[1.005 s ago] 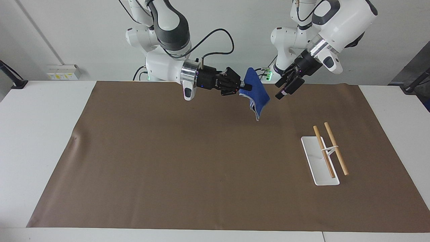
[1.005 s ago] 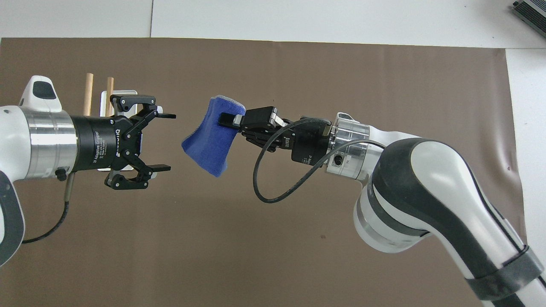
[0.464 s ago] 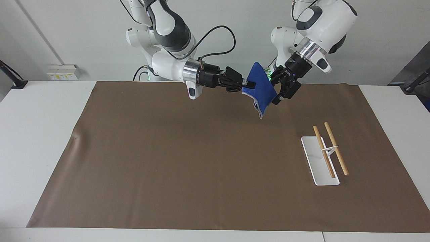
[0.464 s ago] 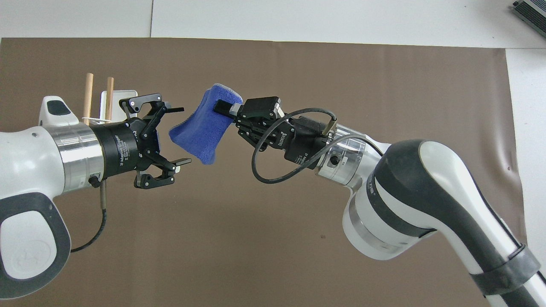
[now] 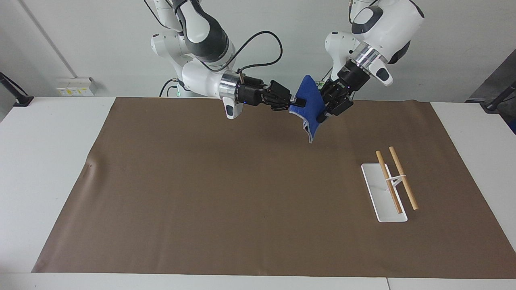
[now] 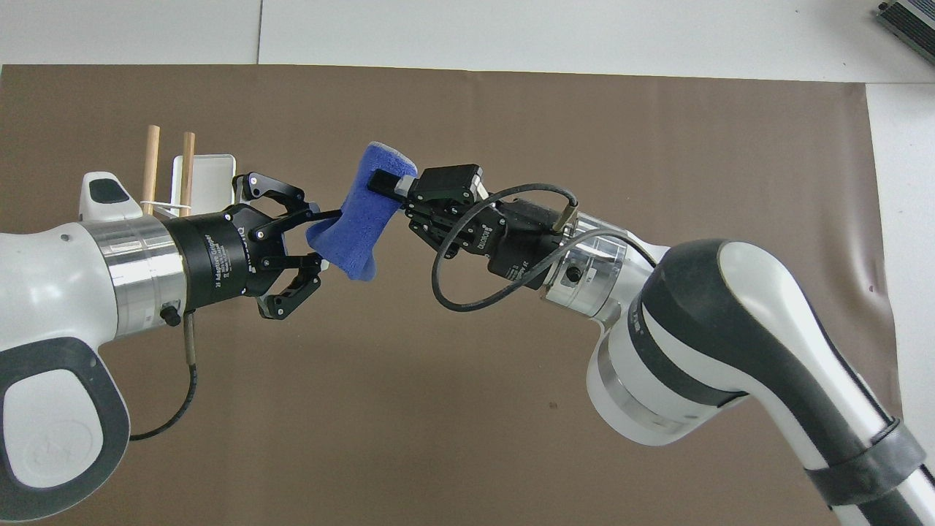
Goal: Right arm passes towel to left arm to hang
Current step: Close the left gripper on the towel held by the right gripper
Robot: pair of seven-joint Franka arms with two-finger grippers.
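The bright-blue towel point(image 5: 311, 100) hangs in the air over the brown mat, near the robots' edge of it. It also shows in the overhead view point(image 6: 363, 219). My right gripper point(image 5: 298, 104) is shut on the towel's upper edge, with one black finger lying across the cloth point(image 6: 385, 183). My left gripper point(image 5: 323, 109) comes at the towel from the left arm's end. Its fingers point(image 6: 320, 237) are half open and still closing around the towel's hanging edge. Only the right gripper holds the towel.
A hanging rack stands on the mat point(image 5: 242, 193) toward the left arm's end. It has a white base point(image 5: 385, 213) and two wooden rods point(image 5: 397, 177) on a thin white post. In the overhead view the rack point(image 6: 204, 164) shows partly past the left wrist.
My left gripper moved in onto the towel and its fingers narrowed from wide open to about half open. My right gripper lifted the towel slightly and kept its grip.
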